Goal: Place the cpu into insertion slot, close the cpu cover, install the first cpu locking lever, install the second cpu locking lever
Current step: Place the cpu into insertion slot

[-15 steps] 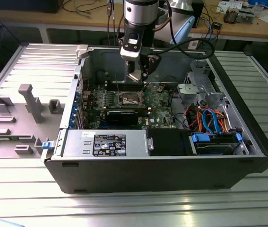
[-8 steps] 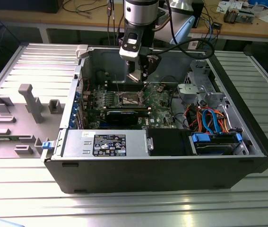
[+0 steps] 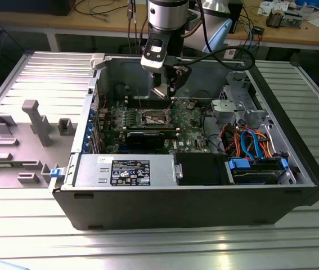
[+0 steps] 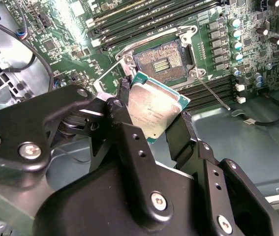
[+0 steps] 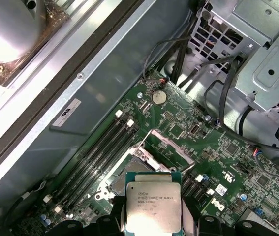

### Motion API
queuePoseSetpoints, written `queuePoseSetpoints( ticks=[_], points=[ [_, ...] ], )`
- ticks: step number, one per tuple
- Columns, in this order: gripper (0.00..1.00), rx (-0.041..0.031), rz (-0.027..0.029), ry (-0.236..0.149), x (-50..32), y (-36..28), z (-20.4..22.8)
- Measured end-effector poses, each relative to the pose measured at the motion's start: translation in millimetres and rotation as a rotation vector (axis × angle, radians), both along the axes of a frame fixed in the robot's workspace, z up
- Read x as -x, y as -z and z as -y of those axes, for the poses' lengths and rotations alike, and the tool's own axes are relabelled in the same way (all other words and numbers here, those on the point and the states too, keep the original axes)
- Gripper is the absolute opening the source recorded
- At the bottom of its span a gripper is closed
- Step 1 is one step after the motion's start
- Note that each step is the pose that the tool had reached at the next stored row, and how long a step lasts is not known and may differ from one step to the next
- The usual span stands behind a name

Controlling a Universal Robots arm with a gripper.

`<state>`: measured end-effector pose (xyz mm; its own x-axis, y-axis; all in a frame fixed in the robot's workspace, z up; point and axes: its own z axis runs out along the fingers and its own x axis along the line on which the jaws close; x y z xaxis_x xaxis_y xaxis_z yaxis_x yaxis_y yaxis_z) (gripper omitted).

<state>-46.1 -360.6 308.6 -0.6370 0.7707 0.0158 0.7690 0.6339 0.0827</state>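
Step one, cpu placement: pincer (image 4: 154, 114) clamped on cpu (image 5: 151, 206), held above the uncovered insertion slot (image 4: 161, 61). Seating likely calls for squaring and lowering.

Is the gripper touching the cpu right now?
Touching. In the second wrist view the gripper presses its black fingers against opposite edges of the cpu, clamping it.

cpu (image 5: 152, 206) | held between fingers (image 5: 189, 223) | apart from insertion slot (image 5: 132, 169) | cpu cover (image 5: 172, 146) open
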Motion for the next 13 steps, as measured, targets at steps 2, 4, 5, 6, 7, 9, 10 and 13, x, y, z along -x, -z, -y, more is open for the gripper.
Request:
queuePoseSetpoints(
  ticks=[2,4,5,6,7,9,10,13],
  points=[
    [0.55,0.0005,0.0000,0.008,0.0,0.0,0.0],
    [0.55,0.0007,0.0000,0.018,0.0,0.1,0.0],
    [0.55,0.0008,0.0000,0.024,0.0,0.1,0.0],
    [0.55,0.0008,-0.0001,0.028,0.0,0.1,0.0],
    [0.55,0.0008,0.0000,0.031,0.0,0.1,0.0],
    [0.55,0.0009,0.0000,0.043,0.0,0.2,0.0],
    [0.55,0.0009,0.0000,0.048,0.0,0.3,0.0],
    [0.55,0.0009,-0.0001,0.061,0.0,0.5,0.0]
  ],
)
